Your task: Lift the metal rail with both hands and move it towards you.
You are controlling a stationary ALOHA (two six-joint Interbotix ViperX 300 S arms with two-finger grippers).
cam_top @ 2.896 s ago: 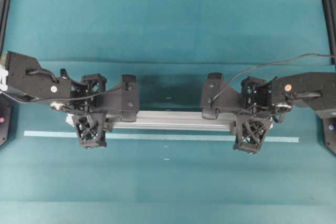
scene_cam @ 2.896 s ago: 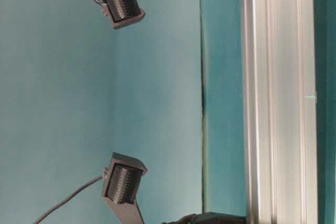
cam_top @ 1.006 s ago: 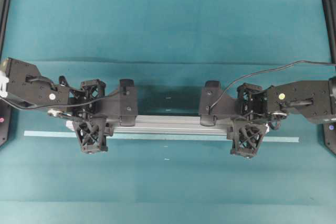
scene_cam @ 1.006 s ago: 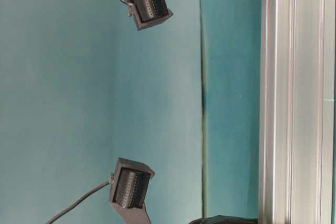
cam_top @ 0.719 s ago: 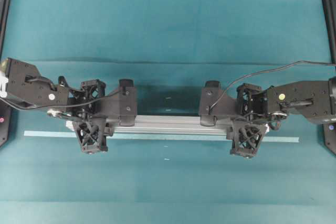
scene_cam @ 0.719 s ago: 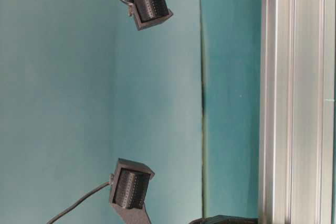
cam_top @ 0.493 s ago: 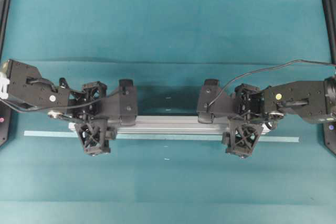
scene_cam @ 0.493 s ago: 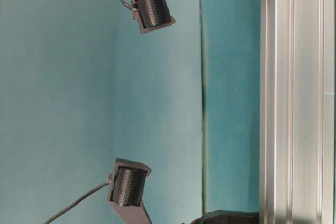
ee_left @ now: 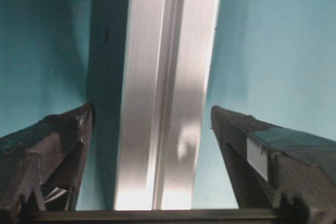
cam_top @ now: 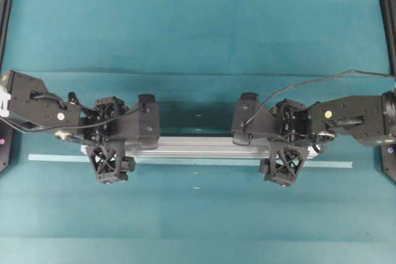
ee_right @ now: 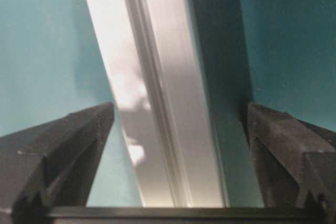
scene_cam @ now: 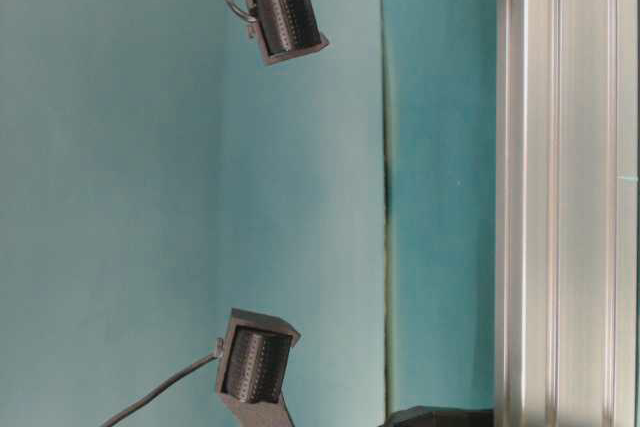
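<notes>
Between each spread pincer's fingers (ee_left: 50, 145) lies the metal rail (ee_left: 163, 93), untouched.

Teal tabletop (cam_top: 198, 23), evenly lit

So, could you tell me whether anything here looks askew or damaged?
Nothing stands out. The rail lies flat along the tape, undamaged, with both open grippers straddling it.

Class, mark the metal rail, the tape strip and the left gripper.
metal rail (cam_top: 198, 146): overhead view, middle of bar.
tape strip (cam_top: 55, 157): overhead view, left end.
left gripper (ee_left: 149, 129): left wrist view, between fingertips.
</notes>
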